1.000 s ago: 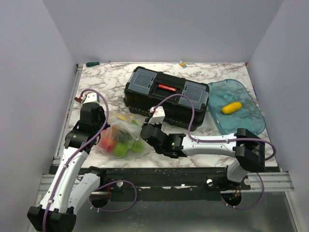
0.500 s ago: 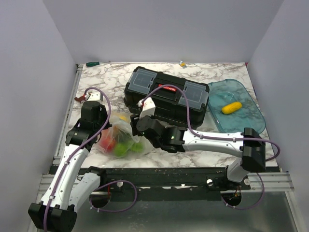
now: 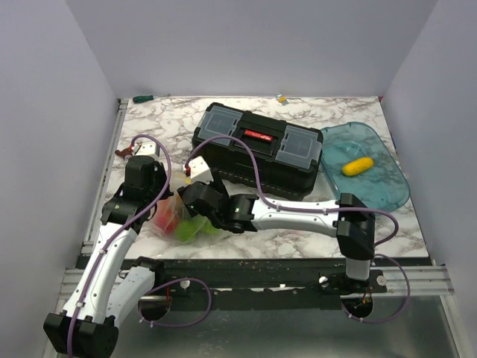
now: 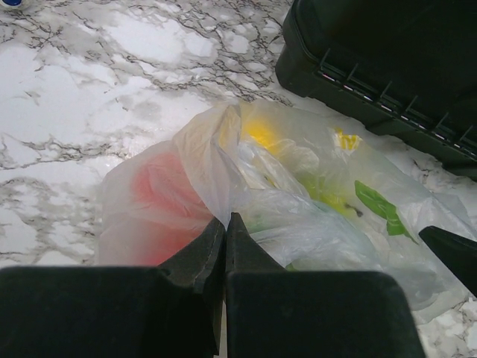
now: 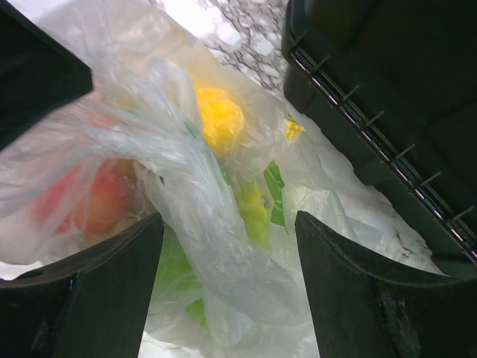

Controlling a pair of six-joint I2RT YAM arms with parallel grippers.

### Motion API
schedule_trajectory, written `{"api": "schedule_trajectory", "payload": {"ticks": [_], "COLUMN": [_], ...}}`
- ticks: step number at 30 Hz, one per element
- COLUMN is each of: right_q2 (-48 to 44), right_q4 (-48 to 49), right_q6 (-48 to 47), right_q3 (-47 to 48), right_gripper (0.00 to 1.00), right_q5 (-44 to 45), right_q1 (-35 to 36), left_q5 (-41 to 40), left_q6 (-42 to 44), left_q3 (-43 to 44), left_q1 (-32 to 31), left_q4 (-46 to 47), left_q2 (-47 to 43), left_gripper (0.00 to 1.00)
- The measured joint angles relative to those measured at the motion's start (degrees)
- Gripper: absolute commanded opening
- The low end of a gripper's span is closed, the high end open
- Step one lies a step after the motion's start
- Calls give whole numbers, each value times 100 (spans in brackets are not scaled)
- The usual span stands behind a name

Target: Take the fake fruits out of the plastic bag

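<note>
Left wrist view: pinches a raised fold of the plastic bag (image 4: pixel 298 186) at lower centre with the left gripper (image 4: pixel 225 224), tips pressed together on the film. Shows the fake fruits (image 4: pixel 160 198) through the bag, red at left, yellow at upper centre, green toward the right, all below the black toolbox (image 4: pixel 387 60) at upper right. Right wrist view: straddles a twisted ridge of film with the right gripper (image 5: pixel 227 224), jaws wide; cannot tell whether either finger touches it. Places yellow at upper centre, red at left, green at centre. Top view: finds the bag lower left of centre on the marble table (image 3: pixel 171 123), just in front of the toolbox's left end, long axis running roughly left to right; cannot tell where the mouth points. Puts a lone yellow fruit (image 3: pixel 358 165) in the blue tray (image 3: pixel 380 186) at right, lengthwise nearly left to right, well apart from the bag.
</note>
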Motion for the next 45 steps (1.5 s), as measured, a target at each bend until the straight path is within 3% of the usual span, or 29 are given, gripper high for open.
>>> {"api": "schedule_trajectory", "payload": {"ticks": [15, 27, 38, 41, 45], "right_q2": [42, -1193, -3040, -3165, -3165], "right_q4": [-251, 772, 3316, 3956, 4210], "right_q6": [195, 568, 1939, 2334, 2527], "right_q3": [-313, -1856, -4586, -4990, -4996], "right_gripper": [34, 30, 23, 25, 36], "right_q5": [555, 743, 317, 153, 46], "right_q1": [22, 22, -186, -254, -269], "left_q5": [52, 37, -20, -26, -26], "left_q6": [-7, -76, -101, -98, -96], "left_q3": [0, 9, 9, 9, 9], "left_q1": [0, 26, 42, 57, 59], "left_q4": [0, -2, -4, -4, -4], "left_q2": [0, -2, -81, -90, -92], "left_gripper": [0, 0, 0, 0, 0]}}
